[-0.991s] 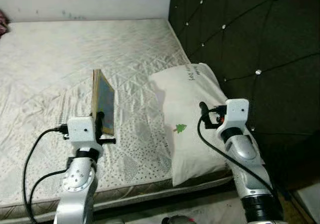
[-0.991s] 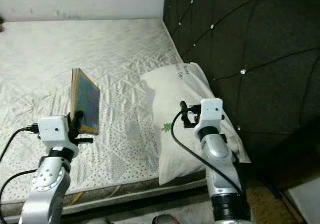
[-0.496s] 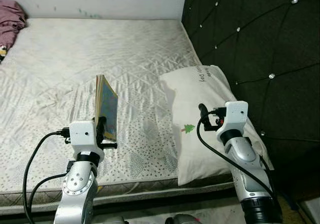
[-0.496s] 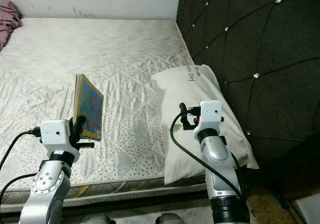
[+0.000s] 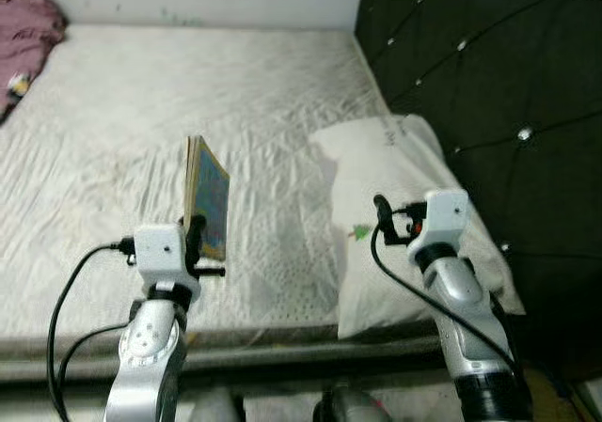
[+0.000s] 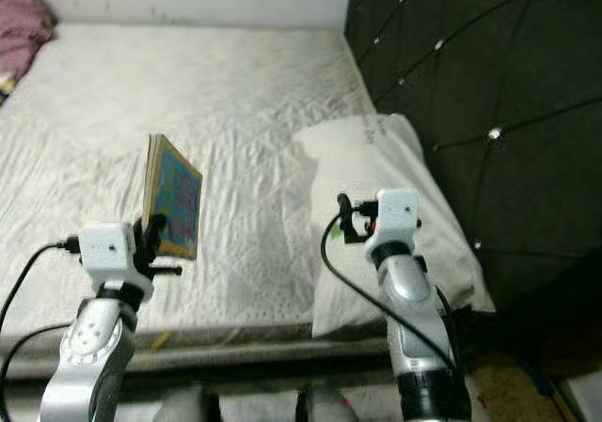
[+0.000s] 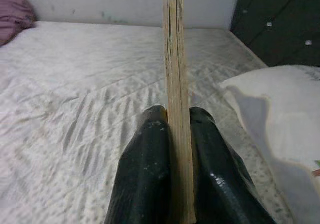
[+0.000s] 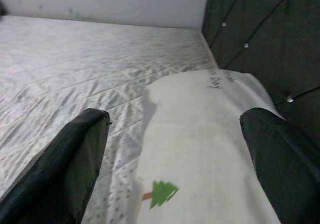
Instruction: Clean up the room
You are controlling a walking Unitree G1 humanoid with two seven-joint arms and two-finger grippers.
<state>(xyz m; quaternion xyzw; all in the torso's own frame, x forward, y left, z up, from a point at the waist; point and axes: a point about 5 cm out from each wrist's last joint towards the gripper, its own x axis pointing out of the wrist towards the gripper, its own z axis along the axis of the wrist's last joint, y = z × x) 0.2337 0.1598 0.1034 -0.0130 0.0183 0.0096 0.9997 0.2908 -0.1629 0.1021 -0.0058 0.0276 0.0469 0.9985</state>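
Note:
My left gripper (image 5: 196, 229) is shut on a thin book (image 5: 209, 195) with a blue patterned cover, held upright on its edge above the near part of the bed. In the left wrist view the book's tan page edge (image 7: 174, 84) rises between the two black fingers (image 7: 145, 174). My right gripper (image 5: 379, 203) stands open over a white pillow (image 5: 395, 187) with a small green tree print (image 8: 161, 191); nothing is between its fingers (image 8: 75, 164).
The white quilted mattress (image 5: 141, 112) stretches ahead to a pale wall. A dark tufted headboard (image 5: 489, 74) rises on the right. A pink cloth heap (image 5: 23, 37) lies at the far left corner. The mattress's front edge (image 5: 282, 347) is just below the arms.
The camera has swung left and drawn back, so the pink cloth has come into view. The book stays held in the left gripper; the right gripper stays open.

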